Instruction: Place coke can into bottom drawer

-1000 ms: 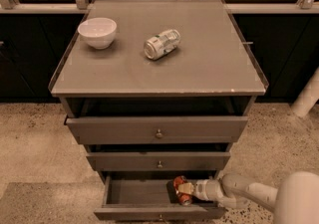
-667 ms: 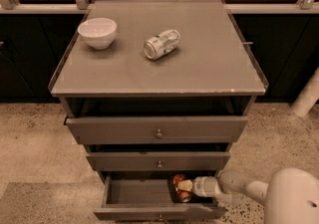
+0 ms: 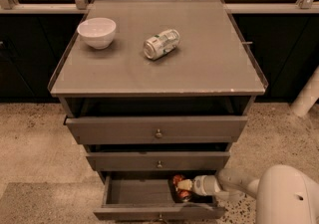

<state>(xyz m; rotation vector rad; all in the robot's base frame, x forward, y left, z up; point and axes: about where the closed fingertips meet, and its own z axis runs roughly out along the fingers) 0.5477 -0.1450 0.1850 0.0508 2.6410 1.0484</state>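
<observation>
The bottom drawer (image 3: 149,213) is pulled open at the foot of the grey-brown cabinet. The red coke can (image 3: 179,188) is inside it, at the right end. My gripper (image 3: 182,186) reaches in from the right and is at the can, with a pale fingertip across it. The arm (image 3: 234,183) and a white rounded body part fill the lower right corner. The can's middle is hidden by the gripper.
A white bowl (image 3: 96,32) and a silver-and-green can (image 3: 161,44) lying on its side rest on the cabinet top (image 3: 209,63). The top drawer (image 3: 157,129) and middle drawer (image 3: 157,161) stick out slightly. A white post (image 3: 306,96) stands at the right on speckled floor.
The gripper with the can has moved a little left and deeper into the bottom drawer. The white arm body has shifted left in the lower right corner.
</observation>
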